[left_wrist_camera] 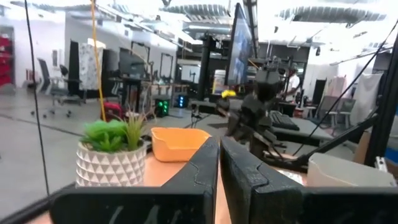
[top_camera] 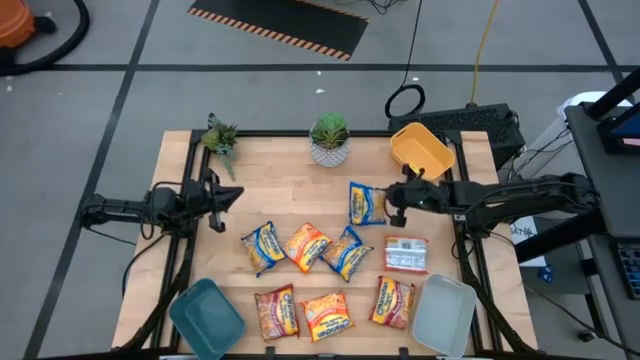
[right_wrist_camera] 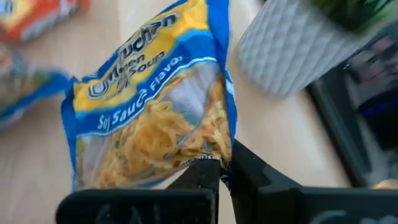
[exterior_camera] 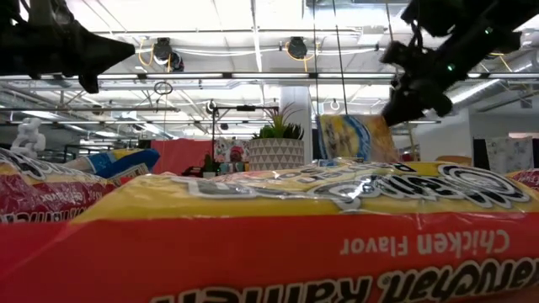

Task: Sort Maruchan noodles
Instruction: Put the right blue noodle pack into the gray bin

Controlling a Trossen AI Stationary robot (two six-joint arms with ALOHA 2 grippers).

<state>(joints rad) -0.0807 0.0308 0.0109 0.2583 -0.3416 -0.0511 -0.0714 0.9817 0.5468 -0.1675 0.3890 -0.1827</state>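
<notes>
Right end effector (right_wrist_camera: 225, 167) is clamped on the edge of a blue-and-yellow soy sauce noodle packet (right_wrist_camera: 155, 99), which it holds by the yellow bin (top_camera: 421, 148) and the white potted plant (top_camera: 329, 140). Seven other packets lie across the middle and front of the worktop (top_camera: 270, 180). Left end effector (top_camera: 219, 197) hangs at the left edge, fingers together on nothing.

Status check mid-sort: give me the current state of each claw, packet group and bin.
Right claw: shut on the blue packet, lifted by its edge.
Left claw: shut, empty, at the table's left edge.
Other packets: flat on the table, unsorted.
Yellow bin: empty.
Teal bin: empty.
Pale bin: empty.
</notes>
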